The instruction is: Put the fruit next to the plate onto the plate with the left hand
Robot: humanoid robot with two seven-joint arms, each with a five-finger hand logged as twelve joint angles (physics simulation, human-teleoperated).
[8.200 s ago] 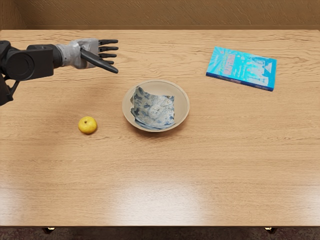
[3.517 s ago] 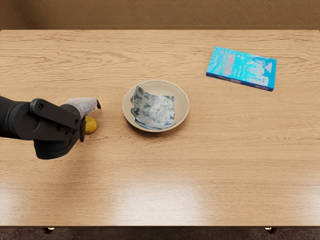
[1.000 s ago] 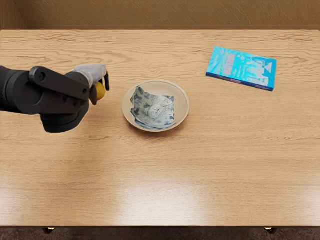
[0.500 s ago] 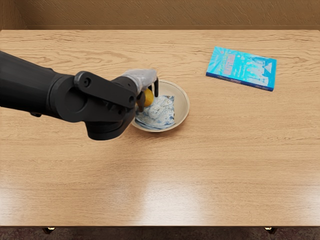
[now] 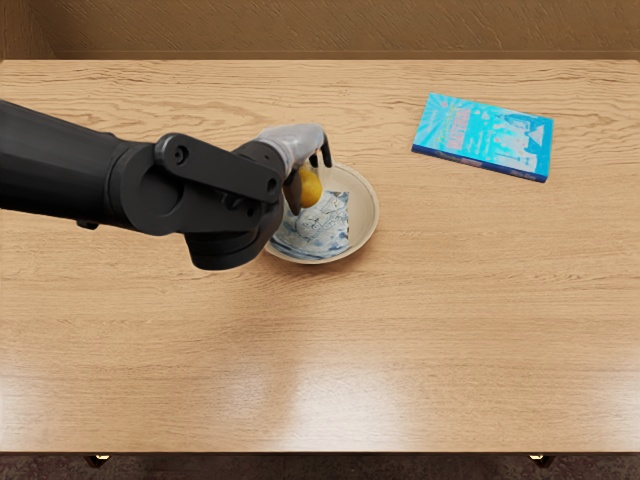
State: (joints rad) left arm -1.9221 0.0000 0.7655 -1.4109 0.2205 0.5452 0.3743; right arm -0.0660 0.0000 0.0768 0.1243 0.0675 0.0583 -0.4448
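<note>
Head view, sole view. Item 1: left robot hand [image 5: 295, 150], one in view, on a dark arm entering from the picture's left edge and reaching over the middle of the bench [image 5: 450, 320]; its fingers [image 5: 325, 154] curl down around the fruit, holding it. Item 2: yellow fruit [image 5: 308, 187], one, small and round, partly hidden by the hand; it sits in the grasp over the left inner part of the plate, and whether it touches the plate's surface cannot be told. Item 3: plate [image 5: 372, 205], one, tan rim with a blue-and-white pattern inside, its left edge covered by the forearm. Item 4: blue book [image 5: 483, 136], one, lying flat well apart from the plate toward the far right, not part of the task. Right arm: none in view. Step in hand, as judged: carry done, placing begun, fruit not yet released. Next move, as judged: lower the fruit until it rests on the patterned floor of the plate, loosen the fingers gently so the round fruit does not roll toward the rim, then lift the hand away.
</note>
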